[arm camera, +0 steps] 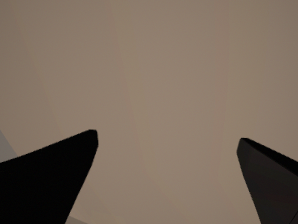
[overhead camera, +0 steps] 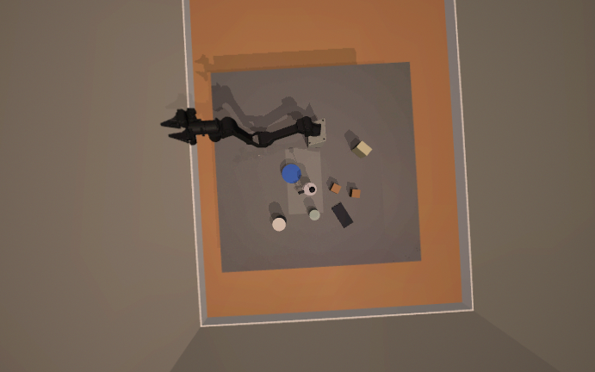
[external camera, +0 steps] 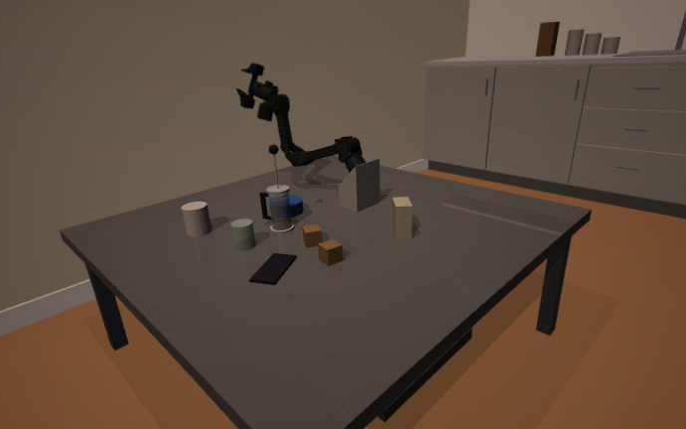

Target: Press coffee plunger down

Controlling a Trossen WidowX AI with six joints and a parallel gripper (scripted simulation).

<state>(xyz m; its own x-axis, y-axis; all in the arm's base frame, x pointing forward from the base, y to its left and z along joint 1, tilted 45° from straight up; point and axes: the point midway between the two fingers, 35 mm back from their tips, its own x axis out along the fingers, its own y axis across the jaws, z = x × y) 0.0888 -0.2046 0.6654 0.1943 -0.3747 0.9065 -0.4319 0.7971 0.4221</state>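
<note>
Table [external camera: 366, 331] dark grey, orange floor [external camera: 654, 298], cabinets [external camera: 574, 117] behind.

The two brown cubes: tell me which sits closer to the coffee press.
The darker brown cube, just right of the coffee press. The lighter brown cube sits farther toward the table's front edge.

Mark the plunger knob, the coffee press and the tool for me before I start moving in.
plunger knob [external camera: 273, 149]: exterior view, on the black ball atop the raised rod.
coffee press [external camera: 280, 211]: exterior view, on the glass body.
tool [overhead camera: 166, 129]: top view, midway between the spread fingertips, out past the table edge.
</note>
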